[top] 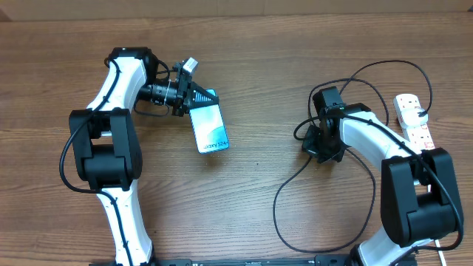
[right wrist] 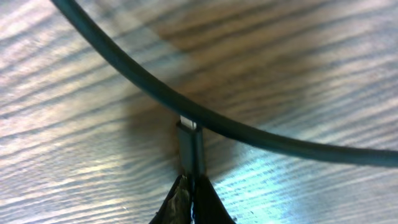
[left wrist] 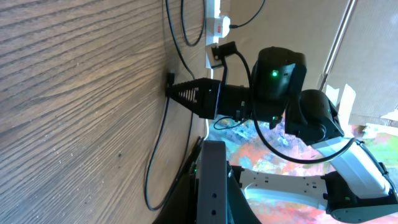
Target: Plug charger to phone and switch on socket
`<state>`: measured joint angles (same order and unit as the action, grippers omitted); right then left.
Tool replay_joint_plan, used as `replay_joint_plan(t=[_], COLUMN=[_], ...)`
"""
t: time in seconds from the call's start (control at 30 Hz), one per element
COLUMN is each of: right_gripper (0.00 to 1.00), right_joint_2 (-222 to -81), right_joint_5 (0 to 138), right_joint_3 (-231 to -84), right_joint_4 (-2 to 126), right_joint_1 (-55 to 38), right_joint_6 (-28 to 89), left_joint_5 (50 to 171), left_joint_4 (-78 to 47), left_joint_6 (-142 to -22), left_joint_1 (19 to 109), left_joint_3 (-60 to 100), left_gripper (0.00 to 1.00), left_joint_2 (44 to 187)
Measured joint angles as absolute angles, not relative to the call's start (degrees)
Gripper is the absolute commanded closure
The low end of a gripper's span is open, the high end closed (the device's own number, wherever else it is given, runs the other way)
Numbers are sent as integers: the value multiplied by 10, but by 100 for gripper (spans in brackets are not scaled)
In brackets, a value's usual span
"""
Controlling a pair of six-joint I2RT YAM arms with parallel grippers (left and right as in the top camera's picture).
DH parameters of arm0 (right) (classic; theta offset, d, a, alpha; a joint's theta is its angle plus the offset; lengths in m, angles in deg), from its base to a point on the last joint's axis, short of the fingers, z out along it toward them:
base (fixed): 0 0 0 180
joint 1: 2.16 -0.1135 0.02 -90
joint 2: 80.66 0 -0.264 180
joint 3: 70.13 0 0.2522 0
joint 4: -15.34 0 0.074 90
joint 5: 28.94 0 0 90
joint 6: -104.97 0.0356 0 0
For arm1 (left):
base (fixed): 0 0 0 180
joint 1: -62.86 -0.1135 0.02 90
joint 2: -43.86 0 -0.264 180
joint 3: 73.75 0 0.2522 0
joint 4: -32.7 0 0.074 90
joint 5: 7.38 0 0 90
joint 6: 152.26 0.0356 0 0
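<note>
The phone [top: 210, 127] is held above the table left of centre, screen up. My left gripper [top: 197, 96] is shut on its far short end. In the left wrist view the phone [left wrist: 213, 180] shows edge-on between the dark jaws. The charger [top: 276, 210] is a thin black cable looping over the right half of the table. My right gripper [top: 323, 146] points down at the wood and is shut on the charger's small black plug [right wrist: 190, 144], its silver tip against another run of the cable [right wrist: 261, 140]. The white socket [top: 414, 118] lies at the far right.
A thick white cord [top: 443, 247] runs from the socket toward the table's front right corner. Cable loops surround the right arm. Bare wood lies between the phone and the right gripper [left wrist: 180, 93].
</note>
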<state>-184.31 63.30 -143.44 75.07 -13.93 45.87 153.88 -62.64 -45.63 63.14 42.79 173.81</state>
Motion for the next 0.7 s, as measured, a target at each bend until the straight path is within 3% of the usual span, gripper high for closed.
replay_joint_plan(t=[0.23,0.43,0.7], right_gripper=[96,96,96], right_joint_2=[-1848,-1825,-1779], right_joint_5=[803,1087,1295], right_joint_3=[-1433,-1433,-1433], right_joint_4=[711,754,817], right_joint_1=[-138,-139,-143], right_joint_6=[324,152,23], left_joint_5=[1525,1640,1688], left_joint_4=[-633,-639,-660], left_joint_6=[-481,-413,-384], left_joint_1=[632,633,633], left_joint_3=[428,428,428], left_gripper=[95,96,96], left_joint_2=[1738,1738,1738])
